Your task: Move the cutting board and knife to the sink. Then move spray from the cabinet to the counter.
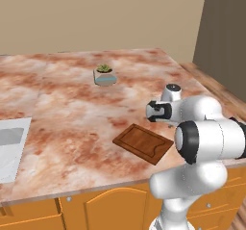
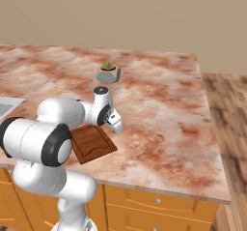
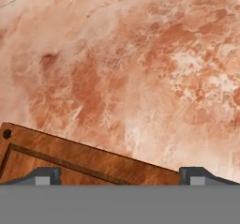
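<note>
The board (image 1: 143, 143) lies flat on the counter (image 1: 72, 108), near its front edge, turned at an angle to that edge. In the left base view it sits at about 5 o'clock from the small potted plant (image 1: 104, 75), well apart from it. In the right base view the board (image 2: 92, 143) is partly covered by the arm's elbow, and the plant (image 2: 108, 73) stands at 12 o'clock from it.

The sink (image 1: 10, 147) shows at the left edge of the left base view, roughly 9 o'clock from the board, well apart. A corner of it (image 2: 6, 105) also shows at the left of the right base view.

In the hand view the gripper (image 3: 120, 176) hangs over the board (image 3: 70, 160), its two tips set wide apart with nothing between them. The tips do not touch the wood; they are still well above it. A small hole marks the board's corner at 9 o'clock in that view.
</note>
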